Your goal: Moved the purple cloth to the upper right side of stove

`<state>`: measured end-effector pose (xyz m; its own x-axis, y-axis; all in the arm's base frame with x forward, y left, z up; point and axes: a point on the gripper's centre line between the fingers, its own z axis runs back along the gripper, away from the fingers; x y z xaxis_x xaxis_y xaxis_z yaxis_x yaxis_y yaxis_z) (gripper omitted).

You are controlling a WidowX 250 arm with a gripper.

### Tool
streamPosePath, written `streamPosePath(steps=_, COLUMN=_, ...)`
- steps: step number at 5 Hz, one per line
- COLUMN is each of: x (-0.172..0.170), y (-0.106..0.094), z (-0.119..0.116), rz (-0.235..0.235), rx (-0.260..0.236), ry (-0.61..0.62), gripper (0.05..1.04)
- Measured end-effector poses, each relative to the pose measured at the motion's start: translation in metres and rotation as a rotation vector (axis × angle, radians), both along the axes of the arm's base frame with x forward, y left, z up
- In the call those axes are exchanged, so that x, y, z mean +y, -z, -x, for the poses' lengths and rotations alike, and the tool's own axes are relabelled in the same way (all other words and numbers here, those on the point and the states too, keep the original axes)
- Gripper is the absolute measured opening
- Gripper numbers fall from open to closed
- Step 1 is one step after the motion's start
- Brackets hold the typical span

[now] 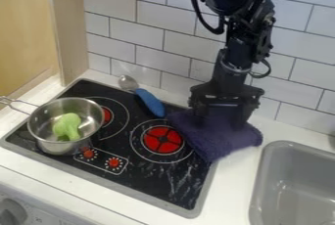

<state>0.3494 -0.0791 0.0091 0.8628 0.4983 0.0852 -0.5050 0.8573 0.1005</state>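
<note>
Cloth (229, 143), purple, is lying over the upper right part of the stove (177, 185), just beside the red burner (162, 140), and is extending onto the counter (230, 185) near the sink (288, 146). Gripper (221, 116) is hanging down over the cloth — its fingers are standing spread. Blue-handled spoon (150, 102) is resting at the rear. Metal pot (54, 146) is sitting on the left — green broccoli (67, 126) is lying inside.
</note>
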Motion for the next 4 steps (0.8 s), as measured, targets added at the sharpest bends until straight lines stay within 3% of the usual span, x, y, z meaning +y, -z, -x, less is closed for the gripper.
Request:
streamPosePath(steps=2, x=0.015, y=-0.024, z=-0.005, rz=0.042, rx=-0.047, ry=-0.083, gripper=1.0)
streamPosePath(steps=4, x=0.018, y=-0.059, z=-0.002, rz=0.047, rx=-0.121, ry=-0.081, gripper=1.0)
